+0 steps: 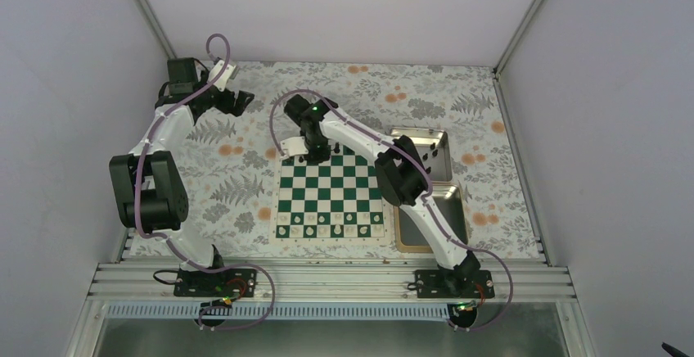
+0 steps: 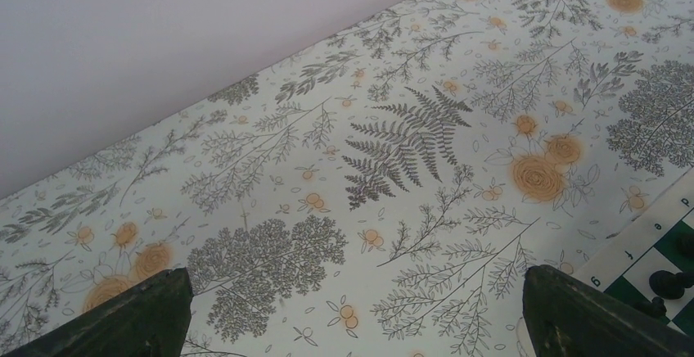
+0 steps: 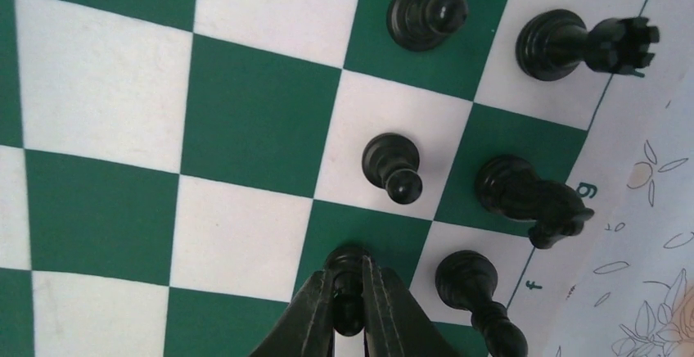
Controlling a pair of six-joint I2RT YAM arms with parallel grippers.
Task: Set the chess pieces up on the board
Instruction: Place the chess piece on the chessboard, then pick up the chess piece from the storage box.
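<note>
My right gripper (image 3: 348,291) is pinched shut around a black pawn (image 3: 347,260) on a green square of the board (image 3: 245,128). Close by stand a bishop (image 3: 475,287), a knight (image 3: 528,197) and a second pawn (image 3: 391,164), with a third pawn (image 3: 421,15) and a rook (image 3: 573,44) farther off in the corner. My left gripper (image 2: 356,291) hangs spread wide over the floral cloth (image 2: 393,144), just off the board's corner.

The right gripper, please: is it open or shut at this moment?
Shut on a black pawn: the right gripper pinches it from both sides with its fingers, over a green square of the board.
</note>
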